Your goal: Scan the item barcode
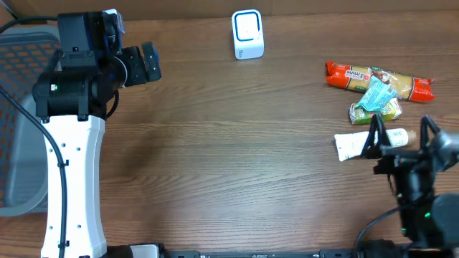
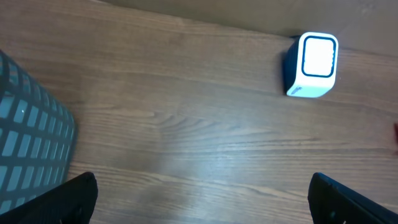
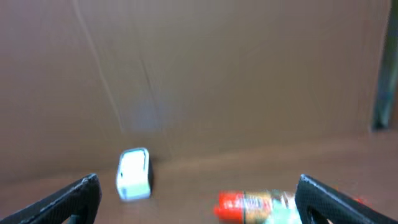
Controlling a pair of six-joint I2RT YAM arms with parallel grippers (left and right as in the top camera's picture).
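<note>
The scanner (image 1: 247, 34), a small white box with a blue rim, stands at the table's far middle; it also shows in the left wrist view (image 2: 313, 65) and, blurred, in the right wrist view (image 3: 134, 174). The items lie at the right: a long red-ended packet (image 1: 380, 81) (image 3: 249, 206), a teal packet (image 1: 377, 95), a green-yellow packet (image 1: 374, 110) and a white tube (image 1: 353, 146). My right gripper (image 1: 401, 132) (image 3: 199, 202) hangs open high over the tube's right end, holding nothing. My left gripper (image 1: 143, 63) (image 2: 202, 202) is open and empty at the far left.
A grey mesh basket (image 1: 20, 107) (image 2: 28, 140) stands on the table's left end, beside the left arm's white base (image 1: 72, 186). A brown wall runs along the back behind the scanner.
</note>
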